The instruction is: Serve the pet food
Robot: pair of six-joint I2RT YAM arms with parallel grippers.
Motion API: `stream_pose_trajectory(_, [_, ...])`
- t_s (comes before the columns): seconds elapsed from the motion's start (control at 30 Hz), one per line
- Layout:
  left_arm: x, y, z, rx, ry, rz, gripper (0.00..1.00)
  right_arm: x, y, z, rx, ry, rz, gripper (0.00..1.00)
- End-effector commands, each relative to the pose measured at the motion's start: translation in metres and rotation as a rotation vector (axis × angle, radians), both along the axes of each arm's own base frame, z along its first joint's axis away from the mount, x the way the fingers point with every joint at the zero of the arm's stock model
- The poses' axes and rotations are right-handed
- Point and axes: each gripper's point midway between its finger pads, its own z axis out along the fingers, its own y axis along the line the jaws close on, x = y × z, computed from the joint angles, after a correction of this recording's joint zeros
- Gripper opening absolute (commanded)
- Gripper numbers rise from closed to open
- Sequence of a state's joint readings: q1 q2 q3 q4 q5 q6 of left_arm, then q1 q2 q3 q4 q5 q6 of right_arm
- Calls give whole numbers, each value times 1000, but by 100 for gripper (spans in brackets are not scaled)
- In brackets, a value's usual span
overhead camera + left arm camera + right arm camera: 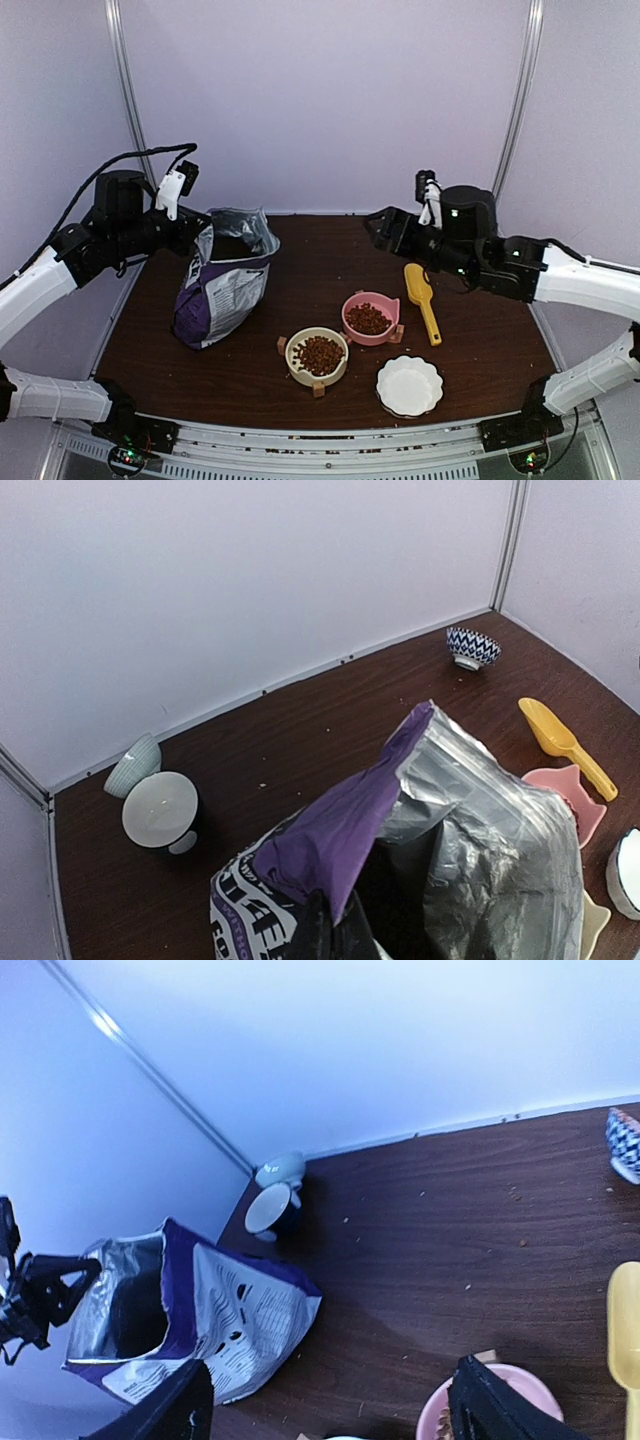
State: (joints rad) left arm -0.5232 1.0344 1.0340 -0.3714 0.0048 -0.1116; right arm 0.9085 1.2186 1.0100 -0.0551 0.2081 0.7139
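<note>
Reddish-brown pet food fills a pink bowl (pixel 368 319) and a cream bowl (pixel 319 354) at the front centre of the table. A purple and silver food bag (pixel 225 280) stands open at the left. My left gripper (pixel 198 232) is shut on the bag's purple rim (pixel 350 810), with its dark fingertips (pixel 335 925) at the bottom of the left wrist view. My right gripper (pixel 375 228) hovers open above the table's back centre, holding nothing. Its two fingers (pixel 185 1405) stand wide apart in the right wrist view. A yellow scoop (pixel 422 298) lies to the right of the pink bowl.
An empty white scalloped bowl (pixel 409 385) sits at the front right. A zigzag-patterned bowl (pixel 472 646) stands by the back wall. Two more cups (pixel 160 810) sit in the back left corner. Stray crumbs dot the wooden table (pixel 450 1220).
</note>
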Motion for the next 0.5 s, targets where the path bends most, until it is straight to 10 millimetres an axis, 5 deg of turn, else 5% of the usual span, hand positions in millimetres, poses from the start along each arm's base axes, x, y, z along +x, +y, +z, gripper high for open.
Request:
stream_pose_trajectory(0.0, [1, -1, 30, -64, -83, -9, 0, -11, 72, -2, -148, -3, 134, 82])
stream_pose_trajectory(0.2, [-1, -1, 32, -65, -85, -18, 0, -13, 151, -4, -158, 31, 272, 77])
stream_pose_trajectory(0.47, [-2, -3, 30, -64, -76, -31, 0, -3, 192, -25, -204, 93, 302, 63])
